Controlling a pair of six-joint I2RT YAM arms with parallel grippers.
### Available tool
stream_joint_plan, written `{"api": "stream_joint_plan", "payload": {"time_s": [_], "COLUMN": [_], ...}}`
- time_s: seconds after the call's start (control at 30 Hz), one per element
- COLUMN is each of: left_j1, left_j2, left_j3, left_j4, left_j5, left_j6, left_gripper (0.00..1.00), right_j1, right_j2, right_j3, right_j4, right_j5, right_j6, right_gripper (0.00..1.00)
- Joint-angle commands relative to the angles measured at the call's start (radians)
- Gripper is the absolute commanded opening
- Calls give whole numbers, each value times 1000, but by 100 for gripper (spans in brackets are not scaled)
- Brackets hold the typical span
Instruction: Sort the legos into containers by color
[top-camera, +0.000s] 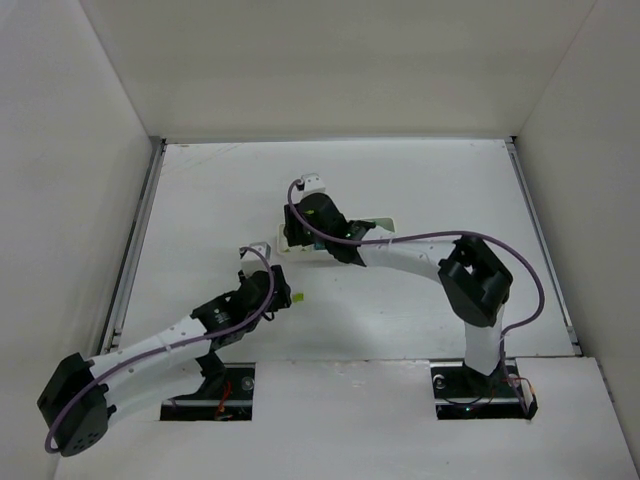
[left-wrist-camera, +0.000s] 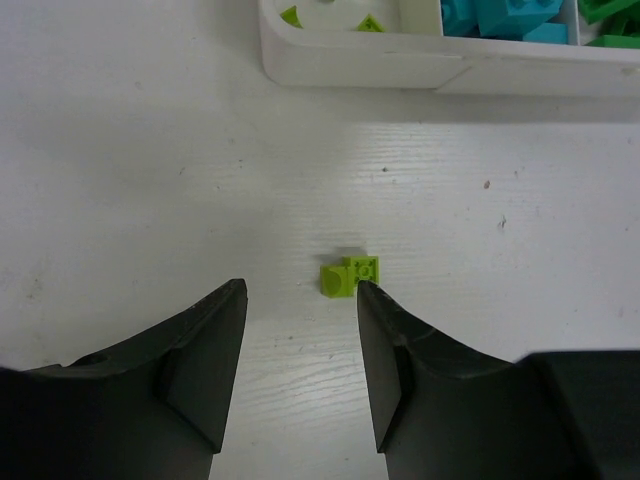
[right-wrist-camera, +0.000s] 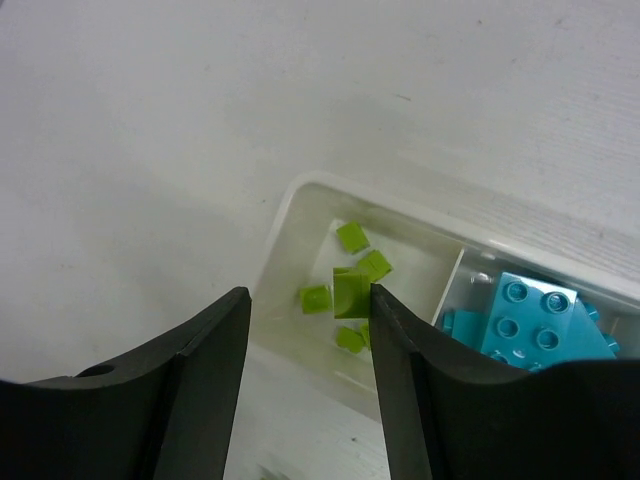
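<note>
Nearest the left wrist lens, the left jaws stood partly apart with nothing between them. A loose yellow-green lego (left-wrist-camera: 350, 277) lay on the worktop (left-wrist-camera: 150, 180) just off the tip of the right-hand finger (left-wrist-camera: 400, 360), at about 1 o'clock from the middle of the gap and outside it. Its long axis ran from 9 to 3 o'clock, along the closing line. The tray (left-wrist-camera: 360, 60) crossed the view at 12 o'clock, well apart from that brick.

In the right wrist view, the right jaws stood wide apart above the tray's end compartment (right-wrist-camera: 290, 215). One yellow-green brick (right-wrist-camera: 350, 293) showed against the inner edge of the right-hand finger (right-wrist-camera: 410, 370); it was far narrower than the gap, so it was not clamped. Other yellow-green bricks (right-wrist-camera: 351, 236) lay below, and a cyan brick (right-wrist-camera: 528, 318) sat in the next compartment at 3 o'clock.

From above, the loose lego lay at 3 o'clock from the left jaws, clearly nearer that arm. The likely next reach needed a small shift toward 1 o'clock.
</note>
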Motion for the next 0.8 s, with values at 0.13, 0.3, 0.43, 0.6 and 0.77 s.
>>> {"api": "stream_joint_plan", "payload": {"time_s": [0.13,0.3,0.43,0.6,0.77], "left_j1": [-48,-12,-23,-40,-84], "left_j2": [-94,-114,-93,11,126], "left_j3": [9,7,17,50,106], "left_j4": [13,-17,-1,34,54], "left_j5": [-122,-118,-118,-101,-113], "left_j6": [-13,-7,-7,2,-2], "left_gripper": [45,45,45,46,46], "right_j1": [-11,-8,-8,-43,-66], "right_j2": [-15,-32,-115,-214,-346], "right_j3": [1,-7,-33,-154,-338], "right_j4": [5,23,-9,66,145], "right_j5": [-22,2,15,49,46], "right_j6": [33,25,25,35,73], "right_gripper": [55,69,69,68,68]}}
